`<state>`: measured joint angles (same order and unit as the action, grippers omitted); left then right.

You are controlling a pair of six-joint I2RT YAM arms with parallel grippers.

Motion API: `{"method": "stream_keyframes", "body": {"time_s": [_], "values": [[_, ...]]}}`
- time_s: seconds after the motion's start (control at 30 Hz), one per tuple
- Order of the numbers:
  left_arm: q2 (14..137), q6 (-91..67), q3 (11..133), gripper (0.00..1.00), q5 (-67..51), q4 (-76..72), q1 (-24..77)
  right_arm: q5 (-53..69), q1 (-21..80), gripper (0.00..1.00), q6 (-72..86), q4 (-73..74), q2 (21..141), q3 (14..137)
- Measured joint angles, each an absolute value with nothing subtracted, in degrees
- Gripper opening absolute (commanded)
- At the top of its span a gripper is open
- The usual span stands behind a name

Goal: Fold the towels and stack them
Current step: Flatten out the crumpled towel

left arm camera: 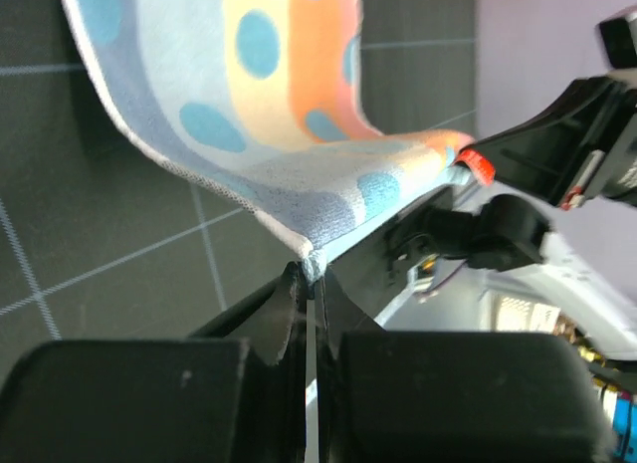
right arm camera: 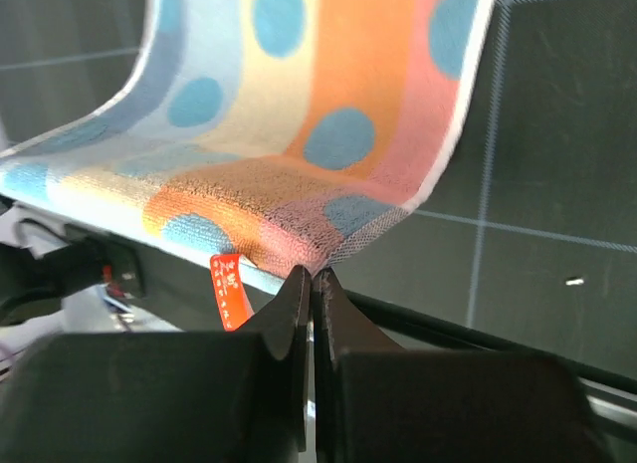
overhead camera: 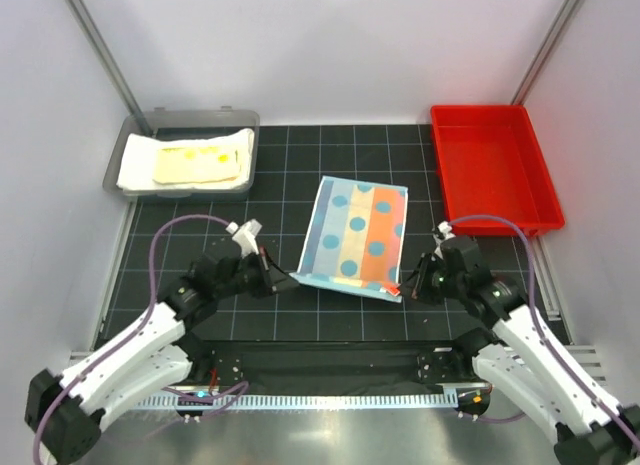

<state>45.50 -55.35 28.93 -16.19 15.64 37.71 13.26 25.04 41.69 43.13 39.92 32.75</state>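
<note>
A light-blue towel with orange and yellow stripes and blue dots (overhead camera: 358, 235) lies mid-mat, its near edge lifted. My left gripper (overhead camera: 293, 278) is shut on its near left corner (left arm camera: 314, 256). My right gripper (overhead camera: 403, 288) is shut on the near right corner (right arm camera: 317, 267), beside a red tag (right arm camera: 229, 289). From both wrist views the cloth (left arm camera: 269, 105) curves up and away from the fingertips. A white towel (overhead camera: 140, 163) and a pale yellow patterned towel (overhead camera: 198, 165) lie folded in the grey tray (overhead camera: 186, 120) at back left.
A red bin (overhead camera: 492, 165) stands at the back right, partly off the black gridded mat (overhead camera: 280, 200). Metal frame posts rise at both back corners. White walls close in on three sides.
</note>
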Motion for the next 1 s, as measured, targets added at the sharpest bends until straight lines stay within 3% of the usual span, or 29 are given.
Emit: {"method": "stream_keyframes", "body": {"time_s": [0.1,0.23,0.53,0.83,1.0], "values": [[38.70,-56.95,29.30,0.00,-14.68,18.04,38.02,14.09,25.19,0.01,42.85,44.75,34.98,35.53],[37.76,-58.30,35.31,0.00,-13.19,22.65,38.06,14.96,25.23,0.01,43.38,46.39,37.01,45.19],[46.37,-57.23,64.14,0.00,-14.20,24.21,38.00,16.19,25.17,0.01,42.44,41.85,43.38,73.01],[42.06,-64.05,70.74,0.00,-18.02,20.60,40.23,18.74,25.15,0.01,49.54,33.56,30.98,75.09],[45.84,-63.90,76.03,0.00,-18.02,20.10,40.60,17.02,24.99,0.01,52.07,27.44,31.03,74.81]]}}
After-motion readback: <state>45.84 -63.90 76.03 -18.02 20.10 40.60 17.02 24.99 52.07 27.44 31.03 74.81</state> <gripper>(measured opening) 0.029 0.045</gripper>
